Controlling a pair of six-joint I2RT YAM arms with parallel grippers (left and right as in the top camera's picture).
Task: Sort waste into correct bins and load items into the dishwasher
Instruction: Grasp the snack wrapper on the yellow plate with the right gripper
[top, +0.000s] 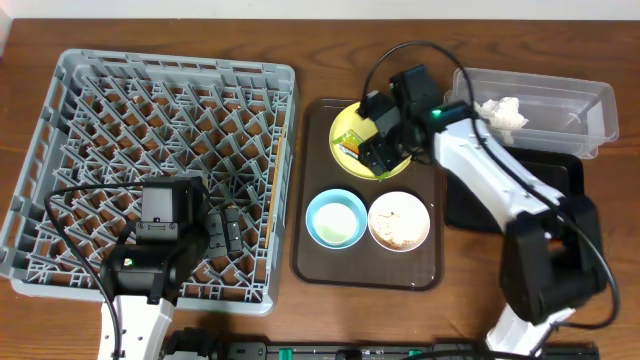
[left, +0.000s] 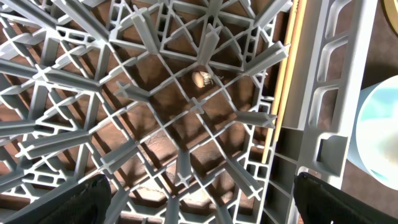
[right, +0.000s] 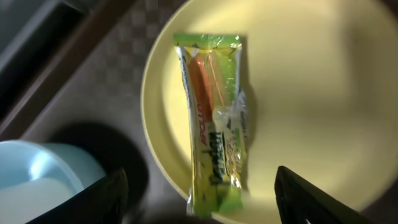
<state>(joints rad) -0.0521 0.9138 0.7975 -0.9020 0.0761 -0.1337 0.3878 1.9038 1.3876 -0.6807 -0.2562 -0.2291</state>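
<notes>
Above the pale-yellow plate (right: 311, 93), the right end effector (right: 202, 186) hangs, fingers (right: 106, 199) apart, astride the green-and-yellow snack wrapper (right: 214, 124) lying flat on it; left end effector (left: 199, 199), fingers spread wide, hovers over the grey dish rack (left: 329, 93) on the tabletop (top: 300, 30).

**SETTING: ROBOT TEST BENCH, STAGED AS A KITCHEN**

I work at a plain wooden table (top: 320, 25). Kitchenware is laid out on it: a grey dish rack (top: 170, 62), a brown serving tray (top: 312, 200) carrying a yellow plate (top: 343, 128), a light-blue bowl (top: 336, 218) and a white bowl (top: 399, 221), plus a clear tub (top: 600, 110) and a black tray (top: 570, 170). My black cables (top: 410, 43) loop loose over this layout, as on a lab bench.
</notes>
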